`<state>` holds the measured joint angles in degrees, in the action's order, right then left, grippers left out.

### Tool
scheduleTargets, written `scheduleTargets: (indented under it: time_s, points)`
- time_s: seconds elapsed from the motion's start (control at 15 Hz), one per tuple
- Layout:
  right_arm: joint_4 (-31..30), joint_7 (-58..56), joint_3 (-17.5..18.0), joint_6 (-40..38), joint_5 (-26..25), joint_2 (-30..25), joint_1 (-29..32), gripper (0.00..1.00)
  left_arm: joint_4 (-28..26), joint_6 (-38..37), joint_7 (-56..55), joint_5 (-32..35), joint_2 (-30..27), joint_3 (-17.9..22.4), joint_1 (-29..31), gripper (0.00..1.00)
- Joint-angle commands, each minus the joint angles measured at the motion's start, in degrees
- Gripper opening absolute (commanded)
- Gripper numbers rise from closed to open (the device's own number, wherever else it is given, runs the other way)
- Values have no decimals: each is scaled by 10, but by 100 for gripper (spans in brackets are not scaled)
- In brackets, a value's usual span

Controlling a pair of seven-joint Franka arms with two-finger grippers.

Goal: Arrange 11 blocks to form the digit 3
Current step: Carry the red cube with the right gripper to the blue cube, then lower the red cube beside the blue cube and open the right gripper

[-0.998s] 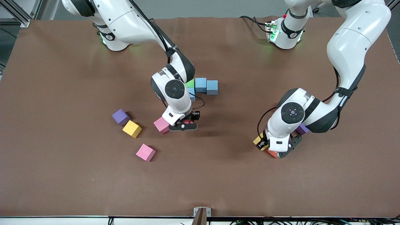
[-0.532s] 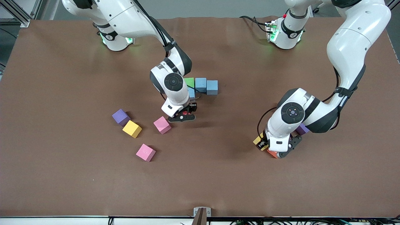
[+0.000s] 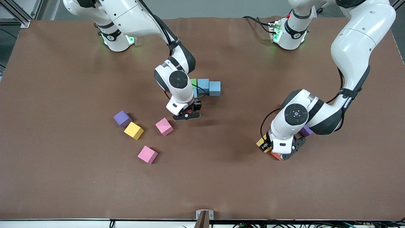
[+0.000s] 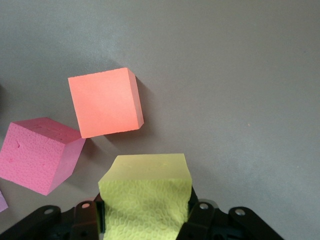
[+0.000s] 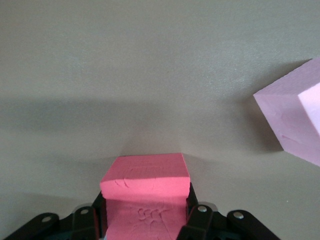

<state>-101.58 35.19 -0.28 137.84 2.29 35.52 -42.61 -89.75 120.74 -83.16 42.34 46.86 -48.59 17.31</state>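
Observation:
A green block [image 3: 193, 82] and two light blue blocks [image 3: 203, 86] [image 3: 214, 88] form a row mid-table, and another light blue block [image 3: 195, 93] peeks out under the right arm. My right gripper [image 5: 145, 212] is shut on a red block [image 3: 189, 111] over the table, just on the camera side of that row. My left gripper [image 4: 145, 212] is shut on a yellow block [image 4: 144, 192], low at the left arm's end. An orange block [image 4: 106, 102] and a pink block [image 4: 40, 154] lie right beside it.
Loose toward the right arm's end lie a purple block [image 3: 122, 118], a yellow block [image 3: 133, 130] and two pink blocks [image 3: 164, 126] [image 3: 147, 154]. A purple block [image 3: 306, 130] shows under the left arm. An orange block [image 3: 275, 155] sits by the left hand.
My right gripper has carried the red block away from the pink block and toward the green and blue row. The left arm has not moved.

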Motion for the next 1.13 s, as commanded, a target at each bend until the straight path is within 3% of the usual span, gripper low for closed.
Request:
scheduleTargets:
  time_s: [0.0,1.06]
  points:
    - [-30,17,-2,11,9,-24,-8,4,4,-11,0,-6,-7,2,-4,41]
    - [-54,65,-2,37,9,-41,-19,4,4,-11,0,-6,-5,2,-5,41]
